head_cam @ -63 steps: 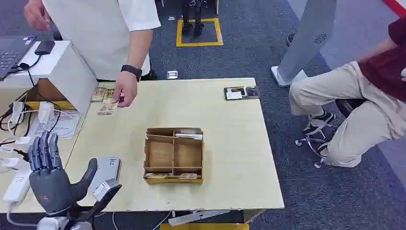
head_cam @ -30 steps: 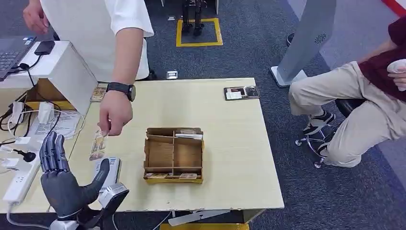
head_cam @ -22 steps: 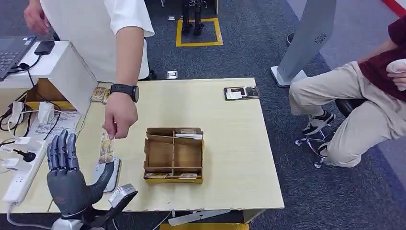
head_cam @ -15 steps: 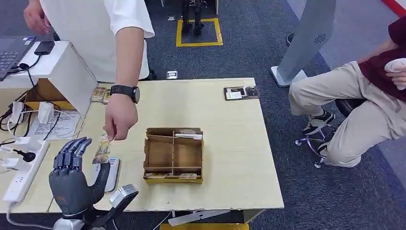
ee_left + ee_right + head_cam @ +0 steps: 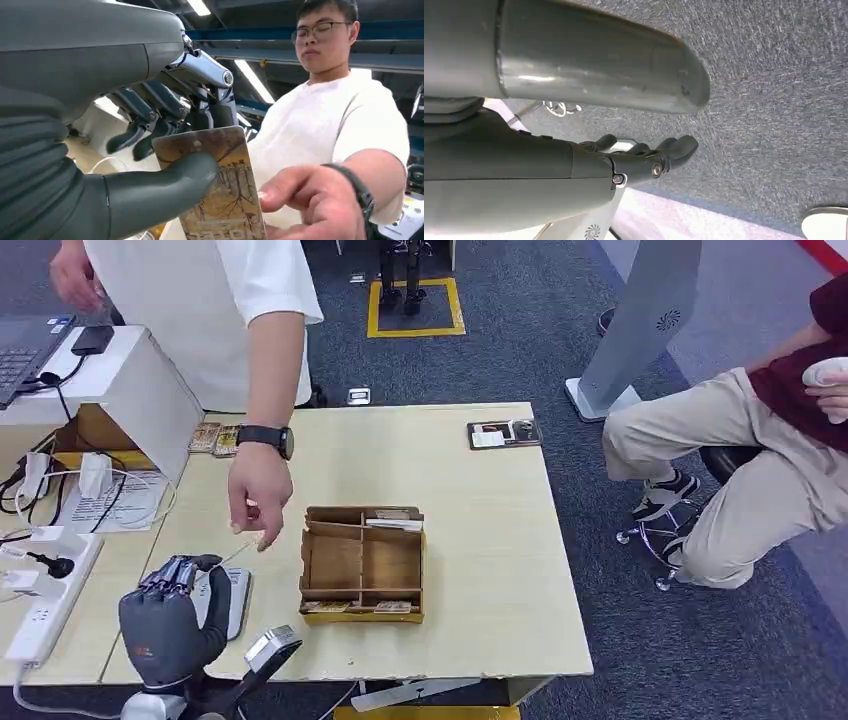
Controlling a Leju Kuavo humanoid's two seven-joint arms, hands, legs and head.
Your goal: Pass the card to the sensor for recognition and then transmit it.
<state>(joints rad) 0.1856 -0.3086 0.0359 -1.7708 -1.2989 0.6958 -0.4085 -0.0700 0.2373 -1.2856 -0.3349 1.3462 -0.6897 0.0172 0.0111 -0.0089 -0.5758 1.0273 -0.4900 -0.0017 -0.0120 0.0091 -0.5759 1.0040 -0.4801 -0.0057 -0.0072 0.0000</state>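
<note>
One card (image 5: 222, 190) pinched in the left robot hand (image 5: 170, 615).

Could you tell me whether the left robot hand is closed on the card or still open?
Closed on it. In the wrist view the left robot hand pins the card between thumb and curled fingers.

Divided wooden tray (image 5: 363, 562) near table (image 5: 480, 540) centre. Left of it, card reader (image 5: 232, 600) near front edge, left hand (image 5: 172, 620) just beside it holding card (image 5: 220, 190). Person's hand (image 5: 260, 492) above table, behind left hand. Cards (image 5: 216, 438) at far left edge; black holder (image 5: 505, 433) at far right corner. Power strip (image 5: 45, 600) further left.
</note>
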